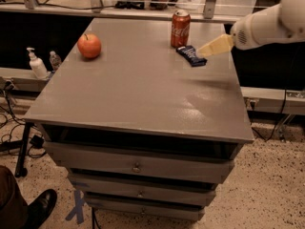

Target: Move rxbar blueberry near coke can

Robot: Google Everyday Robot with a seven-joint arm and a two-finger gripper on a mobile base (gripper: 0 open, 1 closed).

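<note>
The coke can (pixel 180 28) stands upright at the far right of the grey cabinet top (pixel 138 89). The rxbar blueberry (pixel 191 55), a dark navy bar with white lettering, lies flat on the top just right of and in front of the can, about a finger's width from it. My gripper (pixel 205 50), tan-fingered on a white arm coming in from the right, hovers just right of the bar's right end. It holds nothing and stands open.
A red-orange apple (pixel 89 46) sits at the far left of the top. A soap dispenser (pixel 35 64) and a small bottle (pixel 55 60) stand on a ledge to the left. Drawers (pixel 137 166) face front; a person's shoe (pixel 40 206) is at lower left.
</note>
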